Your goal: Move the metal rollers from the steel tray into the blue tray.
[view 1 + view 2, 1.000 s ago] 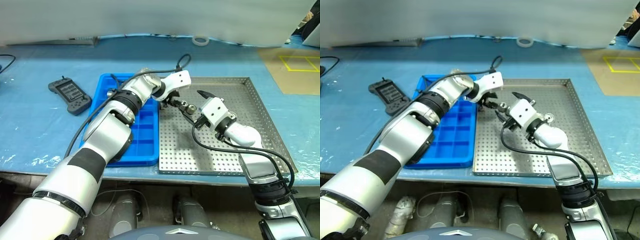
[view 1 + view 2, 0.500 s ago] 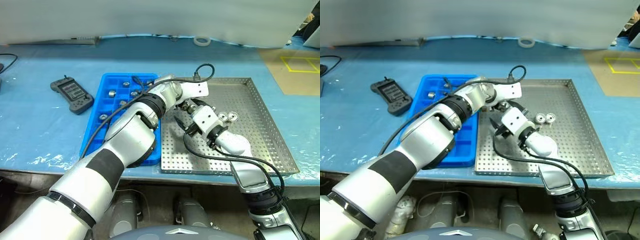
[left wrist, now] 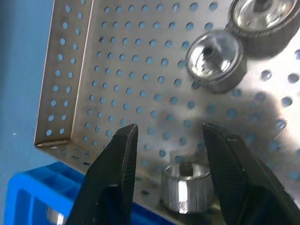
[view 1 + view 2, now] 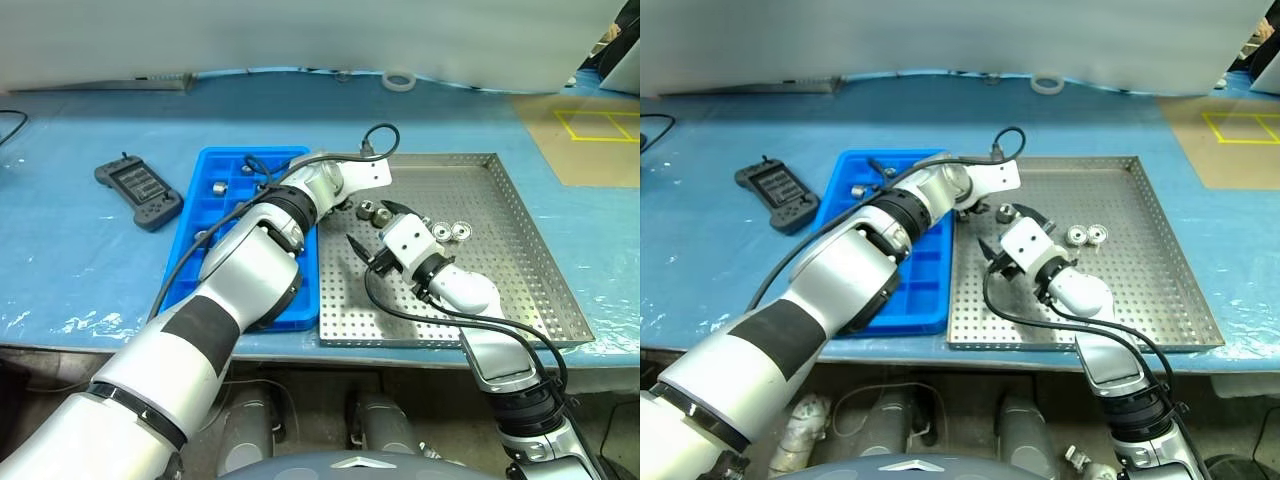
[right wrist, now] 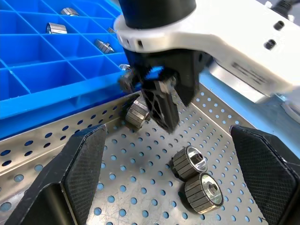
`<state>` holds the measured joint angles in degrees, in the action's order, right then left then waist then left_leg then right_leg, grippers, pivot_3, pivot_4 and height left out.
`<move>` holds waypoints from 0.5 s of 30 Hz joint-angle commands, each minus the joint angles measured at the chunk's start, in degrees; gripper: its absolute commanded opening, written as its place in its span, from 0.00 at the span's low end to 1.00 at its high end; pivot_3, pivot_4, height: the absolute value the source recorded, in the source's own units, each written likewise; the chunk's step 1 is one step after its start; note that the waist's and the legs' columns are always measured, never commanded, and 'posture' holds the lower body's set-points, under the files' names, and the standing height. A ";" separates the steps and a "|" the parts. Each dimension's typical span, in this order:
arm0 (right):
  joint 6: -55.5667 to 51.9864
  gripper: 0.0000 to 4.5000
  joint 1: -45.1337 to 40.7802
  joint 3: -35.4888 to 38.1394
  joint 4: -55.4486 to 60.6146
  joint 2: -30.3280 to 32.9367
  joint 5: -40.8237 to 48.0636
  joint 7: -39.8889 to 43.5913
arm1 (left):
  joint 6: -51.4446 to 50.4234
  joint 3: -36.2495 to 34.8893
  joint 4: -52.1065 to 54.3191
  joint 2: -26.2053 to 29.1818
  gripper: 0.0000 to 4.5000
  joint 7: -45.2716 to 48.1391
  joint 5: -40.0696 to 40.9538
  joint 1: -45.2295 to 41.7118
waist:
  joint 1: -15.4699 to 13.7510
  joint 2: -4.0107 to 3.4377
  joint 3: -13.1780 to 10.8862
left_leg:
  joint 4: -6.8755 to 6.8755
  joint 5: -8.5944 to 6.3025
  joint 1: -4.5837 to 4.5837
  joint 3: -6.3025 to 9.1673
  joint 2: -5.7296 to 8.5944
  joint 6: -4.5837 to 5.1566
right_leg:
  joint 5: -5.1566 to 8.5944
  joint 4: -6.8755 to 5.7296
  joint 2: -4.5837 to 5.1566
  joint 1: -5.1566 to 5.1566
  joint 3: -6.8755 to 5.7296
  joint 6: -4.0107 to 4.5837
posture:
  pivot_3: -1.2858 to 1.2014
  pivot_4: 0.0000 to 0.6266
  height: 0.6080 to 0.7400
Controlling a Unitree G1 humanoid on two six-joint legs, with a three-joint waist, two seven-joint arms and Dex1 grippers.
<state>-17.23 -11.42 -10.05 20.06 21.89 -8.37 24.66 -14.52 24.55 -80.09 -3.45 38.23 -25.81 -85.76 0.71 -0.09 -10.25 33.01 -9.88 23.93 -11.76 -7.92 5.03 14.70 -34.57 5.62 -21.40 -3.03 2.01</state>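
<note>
Metal rollers [image 4: 374, 211] lie in the steel tray [image 4: 520, 290]: one sits between the parted black fingers [image 3: 117, 164] of the left gripper [image 3: 174, 154] near the tray's corner by the blue tray [image 4: 205, 200], ungripped, with two more touching each other just beyond it. A further pair [image 4: 453, 231] lies beside the right gripper [image 5: 166, 168], whose fingers stand spread wide and empty, and at least three rollers [image 5: 56, 28] rest in separate compartments of the blue tray. No writing can be read on anything.
</note>
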 commanded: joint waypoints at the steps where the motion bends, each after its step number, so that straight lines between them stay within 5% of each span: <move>1: 1.48 0.99 -1.81 -0.57 -0.18 -0.62 0.19 0.10 | 1.01 1.56 0.70 2.28 0.51 0.41 -2.90 -1.17 | -0.06 0.00 0.00 | 0.00 0.00 0.00 0.01 0.00 0.00 | 0.00 0.00 0.00 0.00 -0.01 0.00 | 0.42 0.24 1.00; 15: 3.09 0.99 -3.72 -1.25 -2.79 -0.69 0.16 0.84 | -0.37 0.29 0.73 2.18 0.51 1.91 -3.68 1.99 | -0.41 0.02 -0.01 | -0.02 -0.01 -0.04 0.04 0.00 -0.02 | 0.00 -0.02 0.01 0.04 -0.03 0.00 | 0.44 0.24 1.00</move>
<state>-15.34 -15.08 -11.96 15.77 20.94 -8.37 25.48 -13.98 25.63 -79.36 -0.46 39.29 -29.99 -84.72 0.30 -0.07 -10.26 32.99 -9.89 23.87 -11.72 -7.92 5.01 14.70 -34.58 5.63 -21.32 -3.07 2.01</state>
